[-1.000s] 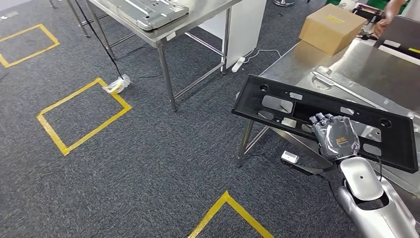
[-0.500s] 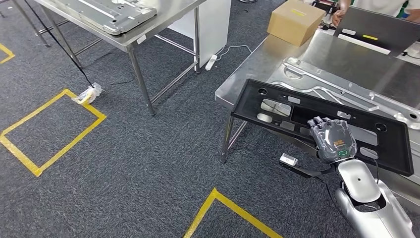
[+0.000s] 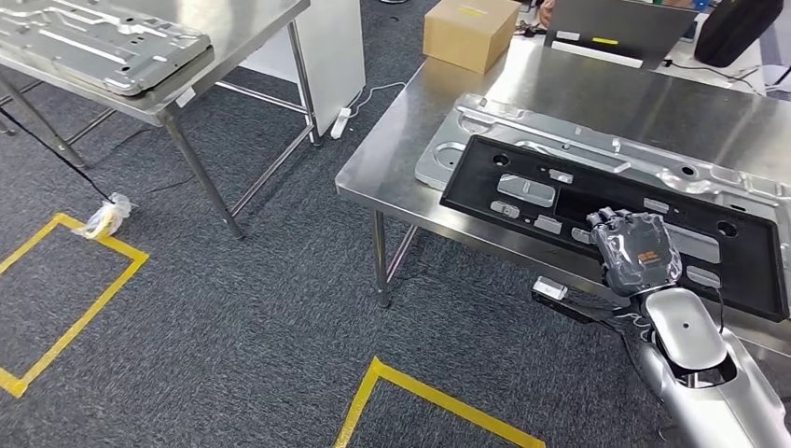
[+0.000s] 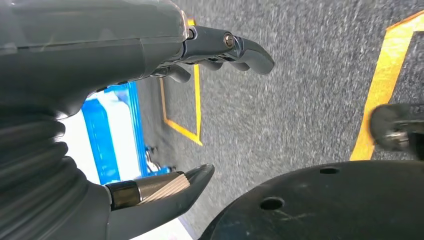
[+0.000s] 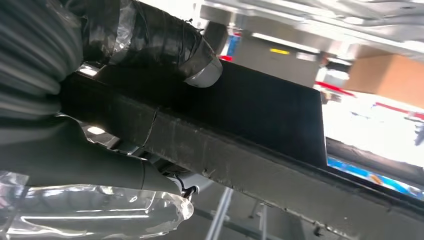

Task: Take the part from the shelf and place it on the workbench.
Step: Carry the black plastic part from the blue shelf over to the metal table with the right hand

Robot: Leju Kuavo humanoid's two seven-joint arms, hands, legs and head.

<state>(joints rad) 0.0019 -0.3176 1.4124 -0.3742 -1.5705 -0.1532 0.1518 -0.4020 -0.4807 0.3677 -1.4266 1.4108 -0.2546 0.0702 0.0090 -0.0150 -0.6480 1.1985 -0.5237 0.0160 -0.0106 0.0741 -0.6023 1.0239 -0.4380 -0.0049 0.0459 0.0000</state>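
1. Compared with a second ago, the whole head view has swung: the camera has turned toward the stainless-steel workbench (image 3: 392,177), so it now shows far more of the bench top, and the long black plastic panel with rectangular cut-outs (image 3: 522,191), the part being carried, now hangs over the bench, not over the carpet.

2. That workbench is the largest thing ahead. On it lies a big pressed silver metal sheet (image 3: 448,154), and the black panel sits above that sheet; whether they touch cannot be told.

3. A second steel table (image 3: 238,33) stands well apart, bearing a grey metal tray (image 3: 93,47).

4. A brown cardboard box (image 3: 466,33) rests at the far end of the workbench.

5. The right hand (image 3: 637,250) grips the panel's near long edge. The right wrist view shows the thumb on one face and fingers (image 5: 150,37) wrapped over the other, closed firmly on it.

6. The left hand (image 4: 150,125) hangs over grey carpet, fingers and thumb apart, holding nothing.

7. Risk, as a judgement: the panel is held at one spot only, so it could tilt or twist in the hand. Its far edge might catch on the ridged silver sheet and push it, or the panel could slip out. If it is let go while its near edge overhangs the bench, it may tip to the floor.
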